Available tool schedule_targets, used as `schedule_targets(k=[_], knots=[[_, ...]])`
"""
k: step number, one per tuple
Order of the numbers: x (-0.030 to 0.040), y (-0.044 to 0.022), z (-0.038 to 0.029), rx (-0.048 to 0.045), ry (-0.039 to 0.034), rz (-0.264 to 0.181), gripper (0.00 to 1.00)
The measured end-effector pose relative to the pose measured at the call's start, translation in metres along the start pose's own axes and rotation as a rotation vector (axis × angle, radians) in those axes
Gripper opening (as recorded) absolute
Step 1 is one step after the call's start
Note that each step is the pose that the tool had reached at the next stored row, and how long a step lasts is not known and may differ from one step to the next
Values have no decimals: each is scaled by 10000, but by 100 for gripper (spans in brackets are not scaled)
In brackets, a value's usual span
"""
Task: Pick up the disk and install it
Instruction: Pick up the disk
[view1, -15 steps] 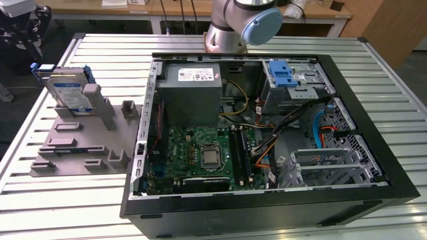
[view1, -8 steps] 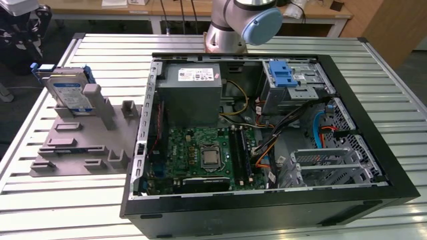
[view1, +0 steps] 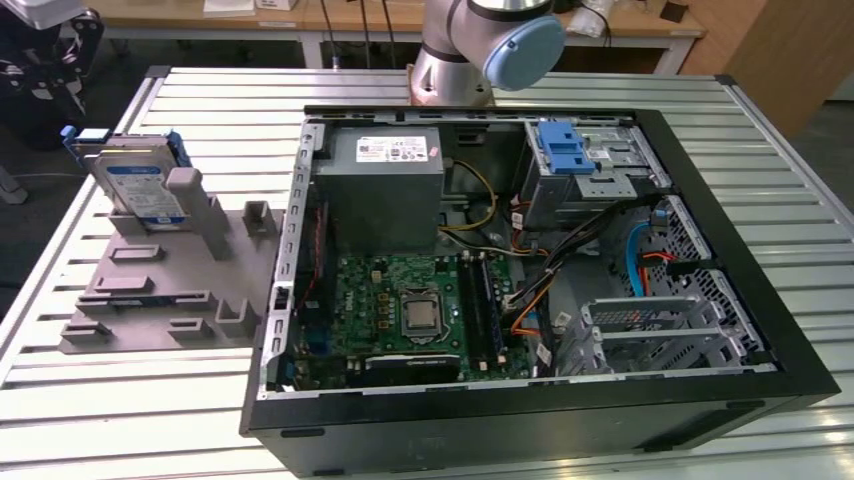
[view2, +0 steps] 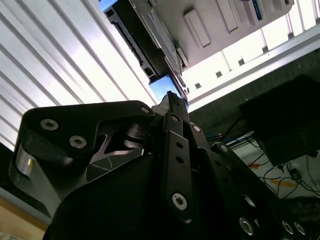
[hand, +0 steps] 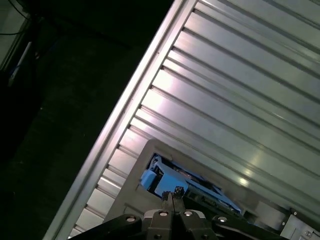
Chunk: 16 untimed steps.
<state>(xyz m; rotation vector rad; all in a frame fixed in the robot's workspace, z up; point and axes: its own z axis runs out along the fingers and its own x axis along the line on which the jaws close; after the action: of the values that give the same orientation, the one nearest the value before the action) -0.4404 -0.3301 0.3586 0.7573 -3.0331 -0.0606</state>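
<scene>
The disk (view1: 139, 188) showed dull silver metal under a smooth white-and-blue paper label, edged in blue plastic, and it stood in a matt grey plastic stand (view1: 160, 290). The table (view1: 120, 410) was ribbed bare metal, brushed and glossy enough to throw bright glare in both wrist views. The computer case (view1: 534, 435) had a matt black outer wall and bare grey sheet metal inside, with a flat grey metal power supply box (view1: 380, 185) and a glossy blue plastic latch (view1: 566, 150), while the gripper (view2: 172, 100) was matt black with bright metal screw heads.
</scene>
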Motion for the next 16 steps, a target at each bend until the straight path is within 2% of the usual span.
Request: schedule_targets(k=[16], knots=[[0, 0, 0, 39, 50, -1705, 11]])
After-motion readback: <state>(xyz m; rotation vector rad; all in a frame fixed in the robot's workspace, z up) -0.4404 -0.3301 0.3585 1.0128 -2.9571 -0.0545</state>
